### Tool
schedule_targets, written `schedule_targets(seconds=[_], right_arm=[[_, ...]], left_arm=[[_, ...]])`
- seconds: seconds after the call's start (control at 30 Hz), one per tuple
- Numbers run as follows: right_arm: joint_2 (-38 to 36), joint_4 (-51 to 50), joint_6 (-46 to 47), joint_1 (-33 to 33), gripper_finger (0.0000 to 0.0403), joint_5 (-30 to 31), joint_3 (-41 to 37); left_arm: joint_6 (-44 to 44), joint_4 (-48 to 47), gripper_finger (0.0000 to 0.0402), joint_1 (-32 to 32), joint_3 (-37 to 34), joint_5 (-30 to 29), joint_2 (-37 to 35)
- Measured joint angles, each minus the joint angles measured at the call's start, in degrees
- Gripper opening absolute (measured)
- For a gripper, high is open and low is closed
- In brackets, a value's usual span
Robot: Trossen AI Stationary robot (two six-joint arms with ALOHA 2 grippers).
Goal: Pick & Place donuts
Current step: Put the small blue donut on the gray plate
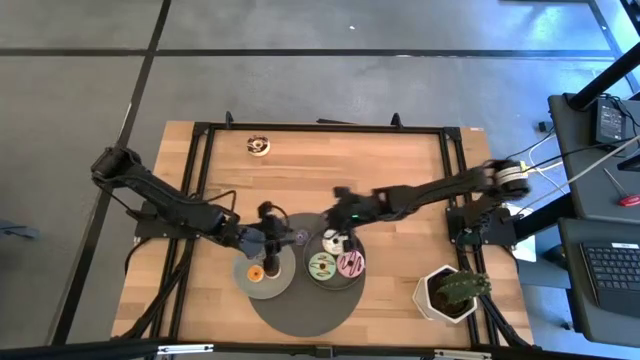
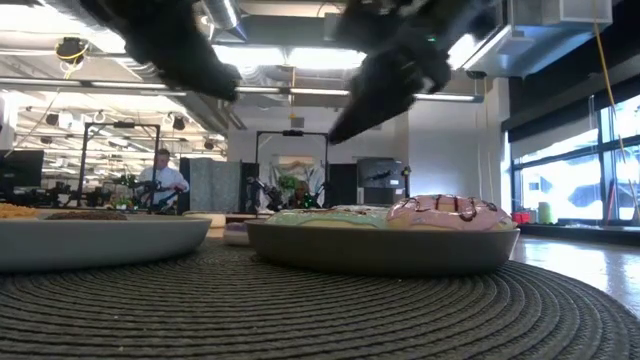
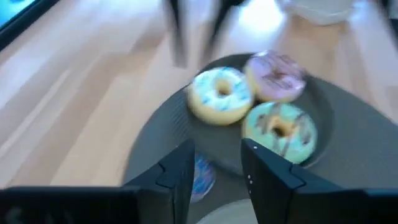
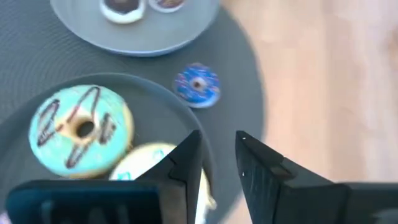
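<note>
From above, I hold both arms over the dark round mat (image 1: 300,300): a small blue-purple donut (image 1: 300,237) lies loose between the two grey plates, just beside the left gripper (image 1: 272,238), which is nearer than the right gripper (image 1: 338,240). At tabletop level, the plates' rims and iced donuts show below both grippers. My left wrist camera shows released jaws, the donut (image 3: 202,177) just ahead. My right wrist camera shows jaws parted, empty, the donut (image 4: 197,84) beyond them.

Two plates sat on a round mat (image 1: 300,312): the left plate (image 1: 268,285) held small donuts (image 1: 255,272), the right plate (image 1: 330,281) three larger donuts (image 1: 322,266). One donut (image 1: 259,146) lay far back on the table (image 1: 400,170).
</note>
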Motion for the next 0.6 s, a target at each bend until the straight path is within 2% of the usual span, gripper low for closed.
schedule_targets(seconds=[0.13,0.2,0.33,0.4,0.6], right_arm=[[-9.70,6.25,3.72,0.15,0.0100,5.64,-10.37],[-13.75,8.14,6.03,0.15,0.0100,7.63,-14.67],[-19.87,11.25,9.07,0.10,0.0100,8.22,-21.03],[-21.78,12.21,10.26,0.11,0.0100,8.19,-23.08],[-23.84,12.92,10.30,0.11,0.0100,8.18,-25.64]], left_arm=[[7.22,7.69,0.0127,2.80,0.00,8.86,4.72],[7.96,8.86,0.0127,4.37,0.02,11.07,6.78],[3.01,7.80,0.0127,8.54,0.00,11.04,9.96],[0.68,7.96,0.0127,10.74,0.00,13.45,11.42],[-5.32,8.37,0.0127,14.42,0.00,14.80,16.31]])
